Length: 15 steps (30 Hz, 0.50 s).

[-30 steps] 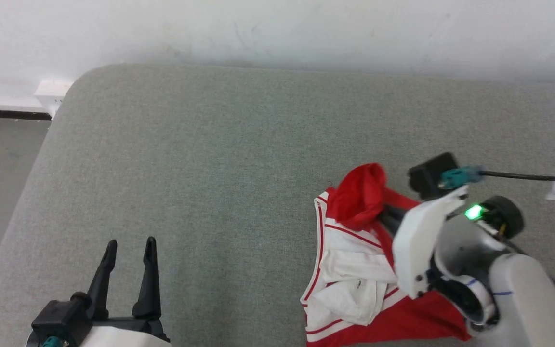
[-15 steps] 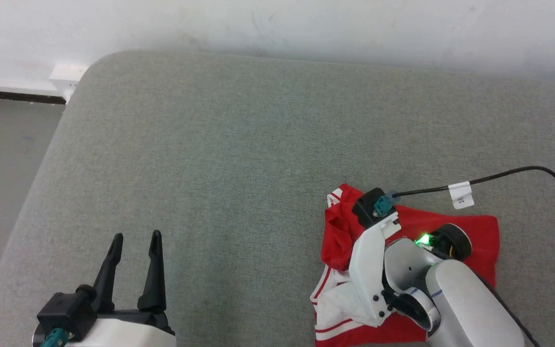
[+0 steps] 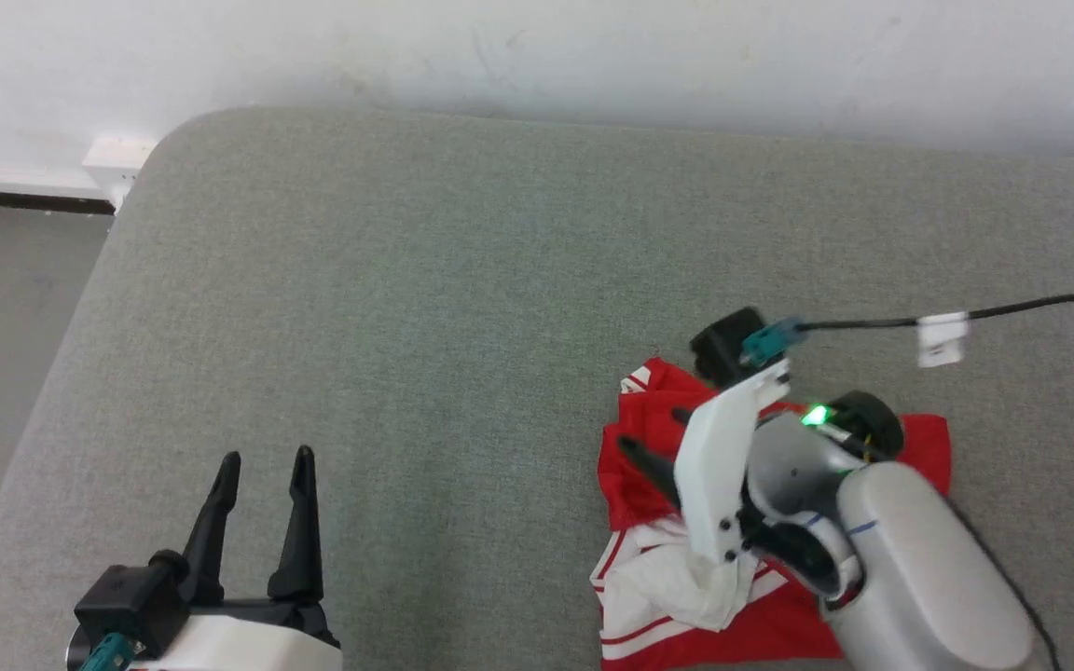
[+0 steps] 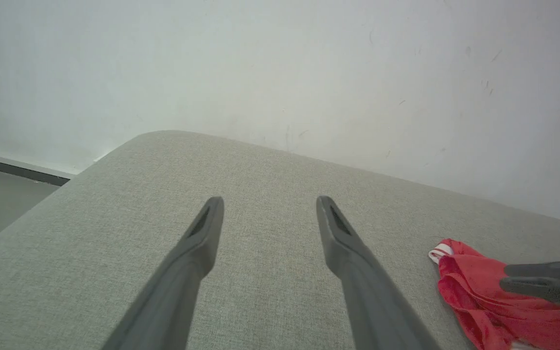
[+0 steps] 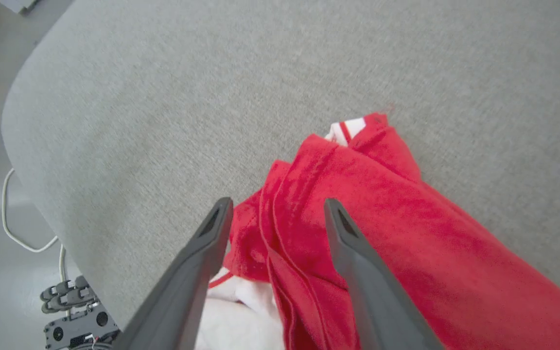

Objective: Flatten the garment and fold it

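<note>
The garment (image 3: 626, 494) lies crumpled on the grey cushion (image 3: 406, 280), in its near right part and well clear of its rounded left corner. Red cloth is bunched in ridges on the side toward the cushion's far edge, and a white sleeve with red-striped trim is heaped on the side toward the cushion's near edge. A flatter red panel spreads out toward the cushion's right side. No letters or number can be made out in the folds. The right gripper (image 3: 649, 428) hangs over the garment's red ridges with its two dark fingers spread wide. In the right wrist view a raised red fold runs up between them, but neither finger pinches it, so the gripper holds nothing. Whether the fingertips touch the cloth cannot be told. A green light (image 3: 815, 415) glows on that arm's wrist, and a black cable (image 3: 1059, 303) with a white tag (image 3: 943, 337) arcs from it above the cushion's right part. The left gripper (image 3: 267, 454) hovers over the cushion's near left part, well apart from the garment, its fingers wide apart and empty, pointing toward the cushion's far edge, where the pale wall (image 3: 537, 47) rises.
</note>
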Motion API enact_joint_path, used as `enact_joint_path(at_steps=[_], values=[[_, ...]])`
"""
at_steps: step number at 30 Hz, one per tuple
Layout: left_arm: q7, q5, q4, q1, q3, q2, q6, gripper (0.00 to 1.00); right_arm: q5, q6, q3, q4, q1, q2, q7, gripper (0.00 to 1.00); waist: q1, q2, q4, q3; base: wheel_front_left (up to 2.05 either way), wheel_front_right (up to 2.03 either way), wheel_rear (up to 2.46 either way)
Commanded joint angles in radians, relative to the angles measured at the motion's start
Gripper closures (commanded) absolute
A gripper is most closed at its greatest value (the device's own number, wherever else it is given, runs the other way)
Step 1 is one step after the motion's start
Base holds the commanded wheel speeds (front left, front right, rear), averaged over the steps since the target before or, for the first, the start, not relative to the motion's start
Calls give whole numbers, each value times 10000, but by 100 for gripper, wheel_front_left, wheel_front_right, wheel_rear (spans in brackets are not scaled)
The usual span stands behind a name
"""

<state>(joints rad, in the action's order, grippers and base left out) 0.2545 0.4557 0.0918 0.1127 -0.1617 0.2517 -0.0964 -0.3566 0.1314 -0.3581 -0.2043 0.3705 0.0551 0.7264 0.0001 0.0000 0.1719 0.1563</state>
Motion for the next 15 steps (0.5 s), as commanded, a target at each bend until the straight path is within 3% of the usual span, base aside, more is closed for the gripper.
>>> enact_joint_path(at_steps=[1,9,15], values=[[26,42,38,-81,0,16,19,0,-114,-7,241,269,94,-12,-122,0,-1,0,-56,-39,0,0,0],[-7,-63,278,127,9,152,-120,0,430,-7,3249,2840,-1564,145,-807,0,-1,0,-256,-162,0,0,0],[-69,-36,415,302,33,229,-192,0,516,-7,5171,4043,-3517,5,-768,0,-1,0,-426,-177,0,0,0]])
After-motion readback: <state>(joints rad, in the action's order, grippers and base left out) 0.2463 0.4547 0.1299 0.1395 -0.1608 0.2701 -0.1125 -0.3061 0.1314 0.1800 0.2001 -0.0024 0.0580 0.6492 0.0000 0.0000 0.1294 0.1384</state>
